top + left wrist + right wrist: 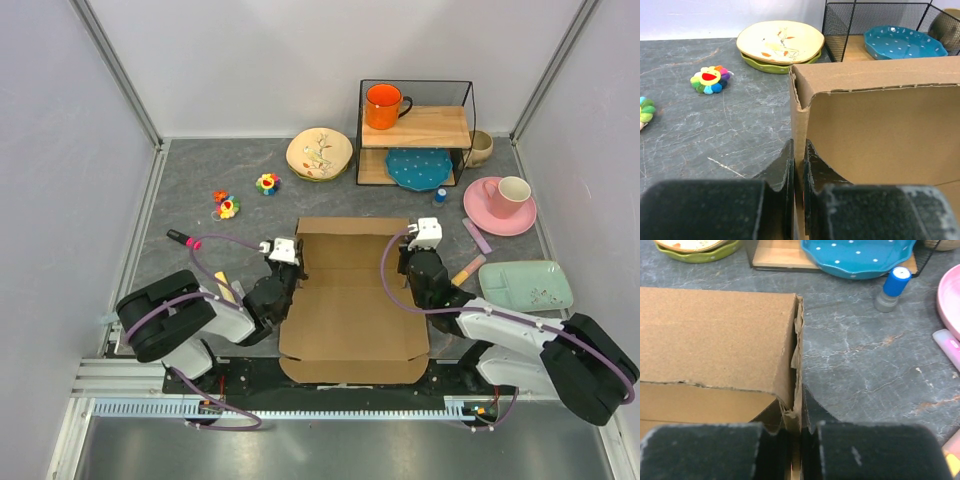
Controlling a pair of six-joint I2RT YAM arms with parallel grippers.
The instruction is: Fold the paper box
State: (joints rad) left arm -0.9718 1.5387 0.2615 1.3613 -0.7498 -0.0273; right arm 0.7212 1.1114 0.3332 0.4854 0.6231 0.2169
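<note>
The paper box (352, 300) is plain brown cardboard and lies in the middle of the table between the two arms, its far wall and side walls raised. My left gripper (287, 270) is shut on the box's left side wall (799, 135), one finger on each side of the cardboard. My right gripper (412, 265) is shut on the right side wall (797, 390), near the far right corner. The far wall shows in the left wrist view (880, 130) and in the right wrist view (715, 340). The near flap (352, 368) lies flat at the table's front edge.
A wire-frame wooden shelf (415, 130) at the back holds an orange mug (383, 105) and a blue plate (418, 168). A floral plate (319, 153), flower toys (227, 207), a pink plate with a cup (500, 203), a green tray (525, 285), a blue-capped bottle (894, 287) and markers lie around.
</note>
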